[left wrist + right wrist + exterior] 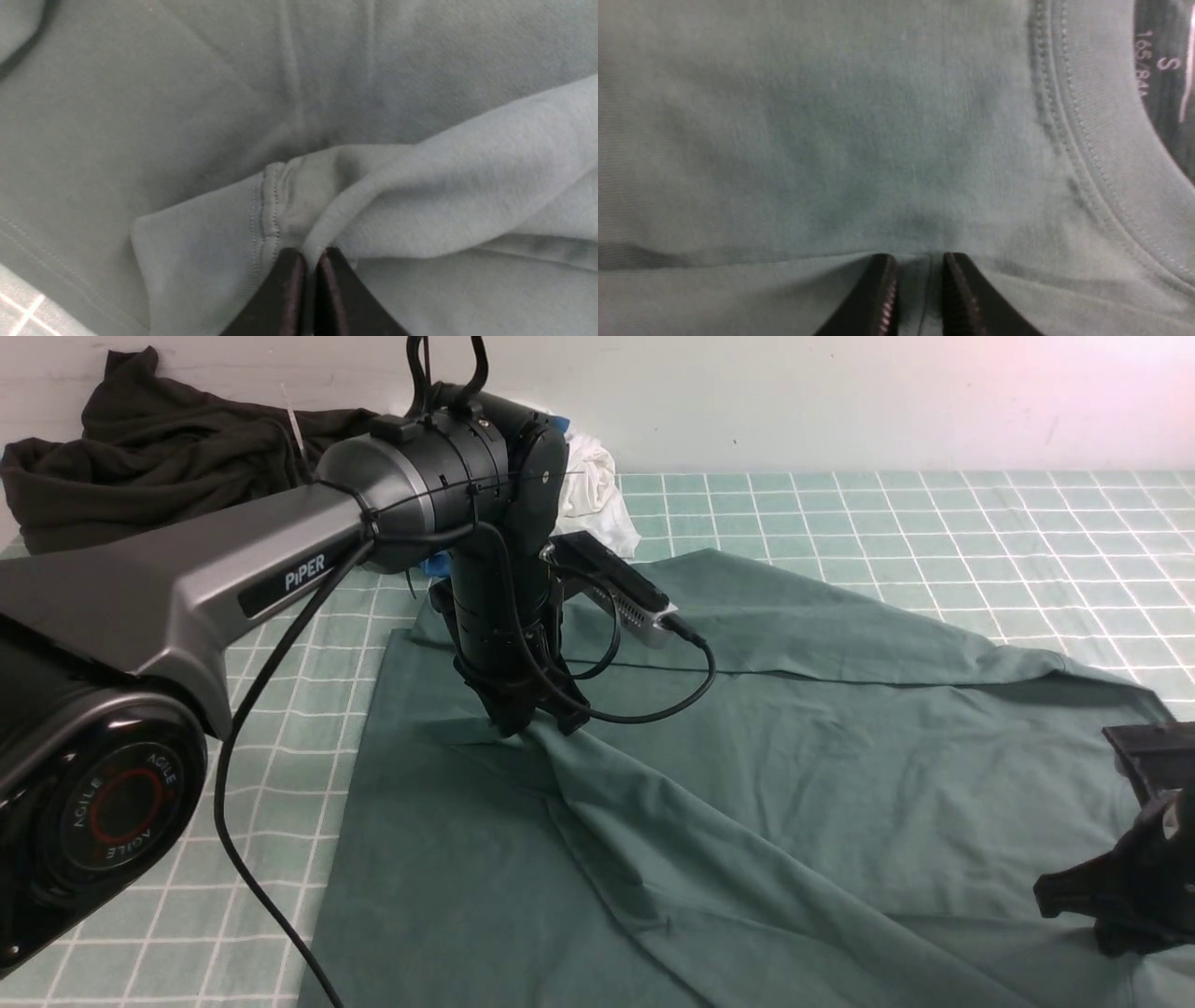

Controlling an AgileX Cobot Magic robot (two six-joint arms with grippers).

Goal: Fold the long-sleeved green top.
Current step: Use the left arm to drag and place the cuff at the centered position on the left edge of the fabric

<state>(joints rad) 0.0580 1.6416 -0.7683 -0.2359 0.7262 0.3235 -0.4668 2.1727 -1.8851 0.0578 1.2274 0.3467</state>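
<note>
On the checked cloth (840, 513), spread wide, top (747, 784) likely mid sleeve-fold: pinches sleeve (467, 186) by the cuff (196, 242) in tight-closed left gripper (310, 252) over the body (187, 93), sets right gripper (919, 257) by the collar (1101, 140), jaws barely parted, hold unclear; next calls for laying the sleeve flat, then letting go.
</note>
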